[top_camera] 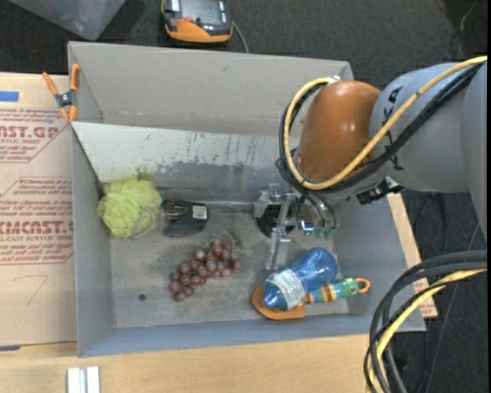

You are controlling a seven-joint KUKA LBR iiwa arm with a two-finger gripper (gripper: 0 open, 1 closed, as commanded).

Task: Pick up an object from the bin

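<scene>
At the left wall of the bin (213, 88) a yellow-green lettuce (129, 207) lies bunched up, and just to its right sits a small black block (184, 217) with a white label; both are well apart from the arm and look unlikely to be disturbed. Below and right of the block, a bunch of dark grapes (203, 267) sprawls loosely on the bare floor. Further right the gripper (274, 256) hangs low over the floor between the grapes and the blue toy (311, 270), its tip just above and left of the toy. Whether it is apart or together I cannot tell from this angle, and nothing is seen held in it. The blue toy, which I judge to be the likeliest pick, lies tilted near the front right corner on an orange dish (272, 310), with a striped handle (340, 289) pointing right. The main risk, as I see it, is a descent that lands beside the toy and not round it, so the tip would shove the rounded body sideways or roll it off the dish. The smooth, curved body may also slip out of a shallow grip. A drift leftward could instead catch the grapes, which would scatter or drag.
</scene>
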